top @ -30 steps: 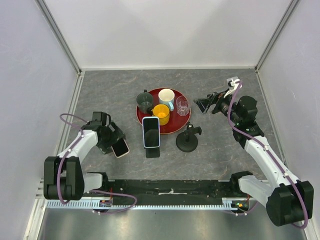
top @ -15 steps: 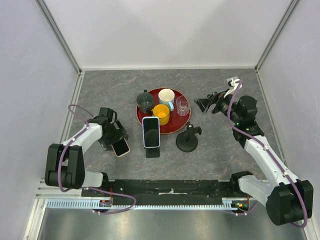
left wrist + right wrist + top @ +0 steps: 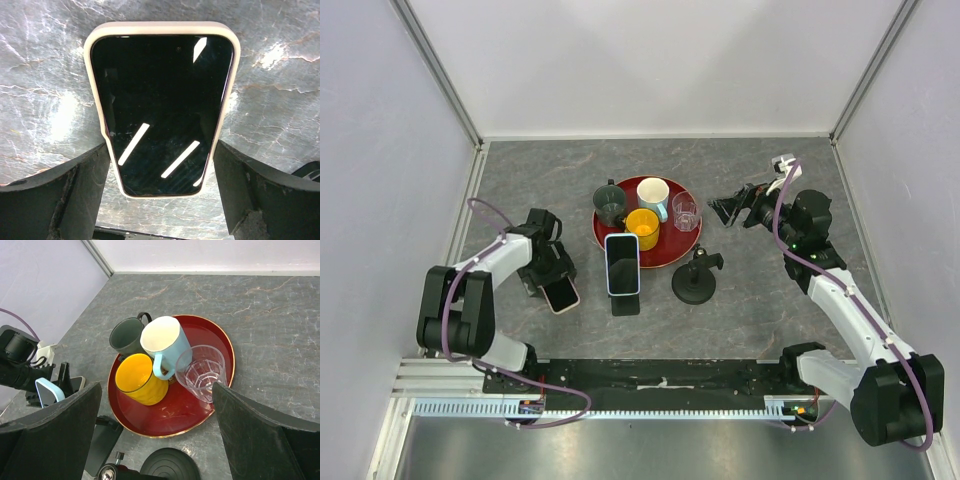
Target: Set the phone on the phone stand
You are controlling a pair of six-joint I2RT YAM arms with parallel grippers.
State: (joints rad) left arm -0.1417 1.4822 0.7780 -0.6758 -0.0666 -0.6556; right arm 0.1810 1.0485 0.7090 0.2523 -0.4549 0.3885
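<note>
Now the left gripper is open around the white phone; next, pinch it and lift it to the stand.

I see a red tray on the grey table holding a dark mug, a pale blue mug, a yellow cup and a clear glass.
</note>
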